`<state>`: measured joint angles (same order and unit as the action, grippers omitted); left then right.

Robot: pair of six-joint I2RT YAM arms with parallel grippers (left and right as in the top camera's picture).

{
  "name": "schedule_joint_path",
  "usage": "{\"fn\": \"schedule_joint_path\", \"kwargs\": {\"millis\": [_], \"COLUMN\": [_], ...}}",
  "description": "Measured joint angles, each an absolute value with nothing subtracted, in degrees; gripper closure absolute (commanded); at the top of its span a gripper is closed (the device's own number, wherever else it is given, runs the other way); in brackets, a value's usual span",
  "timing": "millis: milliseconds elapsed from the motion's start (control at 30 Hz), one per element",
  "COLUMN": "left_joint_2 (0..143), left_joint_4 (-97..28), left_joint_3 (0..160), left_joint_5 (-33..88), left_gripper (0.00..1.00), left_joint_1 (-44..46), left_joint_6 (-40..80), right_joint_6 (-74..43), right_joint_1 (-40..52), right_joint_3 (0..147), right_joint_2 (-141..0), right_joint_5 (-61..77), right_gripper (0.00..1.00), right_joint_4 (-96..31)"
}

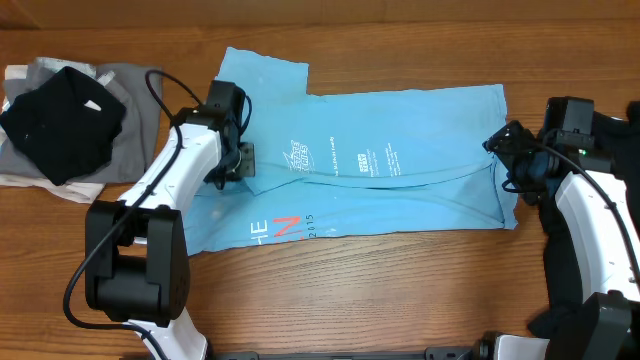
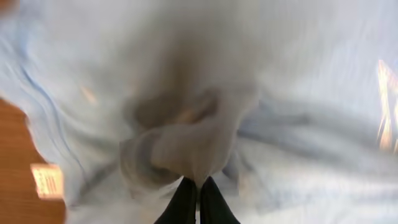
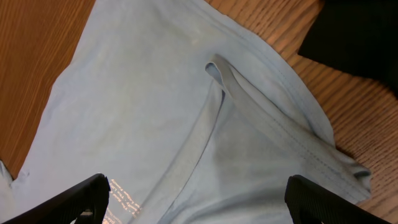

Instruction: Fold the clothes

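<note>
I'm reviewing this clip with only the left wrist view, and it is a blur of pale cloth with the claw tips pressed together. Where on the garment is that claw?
Observer: From overhead, the left claw is on the left part of the blue shirt, which is spread across the table. It sits just below the sleeve.
Operator: And the other arm?
Observer: The right claw is at the shirt's right edge. It is open and holds nothing.
Operator: Any other clothes waiting?
Observer: Yes. At the far left of the table, a black garment lies on top of a grey garment.
</note>
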<state>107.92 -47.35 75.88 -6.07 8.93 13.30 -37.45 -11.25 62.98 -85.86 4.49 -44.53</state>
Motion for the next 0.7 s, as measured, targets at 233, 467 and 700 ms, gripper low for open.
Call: {"fn": "schedule_joint_path", "kwargs": {"millis": [233, 467, 700], "left_joint_2": [107.9, 107.9, 107.9], "left_joint_4": [-38.6, -34.5, -42.6], "left_joint_3": [76.0, 76.1, 80.0], "left_joint_5": [-8.2, -8.9, -9.7], "left_gripper": [0.70, 0.00, 0.00], "left_joint_1": [8.9, 8.5, 8.2], "left_joint_6": [11.5, 10.9, 11.7], "right_joint_6": [-36.6, -36.0, -36.0], "right_joint_1": [-11.3, -11.3, -11.2], "right_joint_3": [63.0, 63.0, 63.0], "right_joint_2": [-85.9, -85.9, -85.9], "right_joint_5": [4.5, 4.5, 4.5], "right_gripper": [0.06, 0.06, 0.06], "right_joint_4": [-44.8, -45.2, -45.5]}}
